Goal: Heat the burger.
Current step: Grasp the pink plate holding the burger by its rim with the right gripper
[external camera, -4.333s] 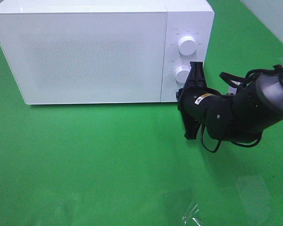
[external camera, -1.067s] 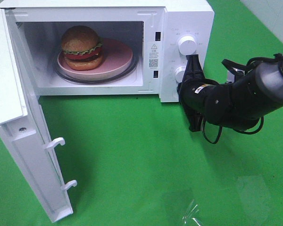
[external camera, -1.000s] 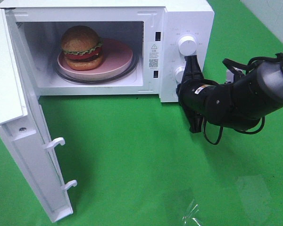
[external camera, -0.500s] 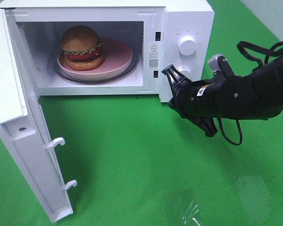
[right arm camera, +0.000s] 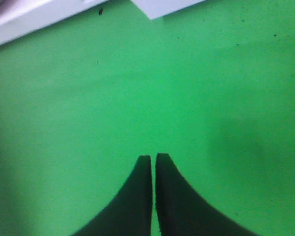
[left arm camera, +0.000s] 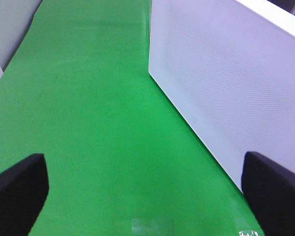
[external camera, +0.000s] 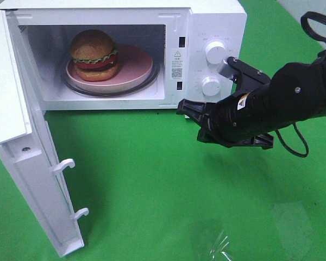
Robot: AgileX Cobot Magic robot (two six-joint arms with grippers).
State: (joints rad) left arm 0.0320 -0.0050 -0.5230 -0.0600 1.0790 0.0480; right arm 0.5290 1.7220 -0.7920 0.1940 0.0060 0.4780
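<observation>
The burger (external camera: pixel 93 54) sits on a pink plate (external camera: pixel 136 68) inside the white microwave (external camera: pixel 214 22), whose door (external camera: pixel 22 152) hangs wide open to the left. My right gripper (external camera: pixel 181 105) is shut with nothing in it. It points left, low over the green cloth, just in front of the oven's lower right front corner. In the right wrist view the right gripper (right arm camera: pixel 153 158) has its two fingers pressed together over bare cloth. My left gripper (left arm camera: pixel 142 169) stands open and empty beside the door's outer face (left arm camera: pixel 226 83). It does not show in the exterior view.
Two white knobs (external camera: pixel 215 51) (external camera: pixel 210 86) sit on the microwave's right panel, behind my right arm. A scrap of clear film (external camera: pixel 220 244) lies on the green cloth (external camera: pixel 141 179) near the front edge. The open door juts out over the front left.
The door, shut a few seconds ago, is open with the burger showing. Over the last second my right gripper left the lower knob, turned and swung down and left, staying shut.
</observation>
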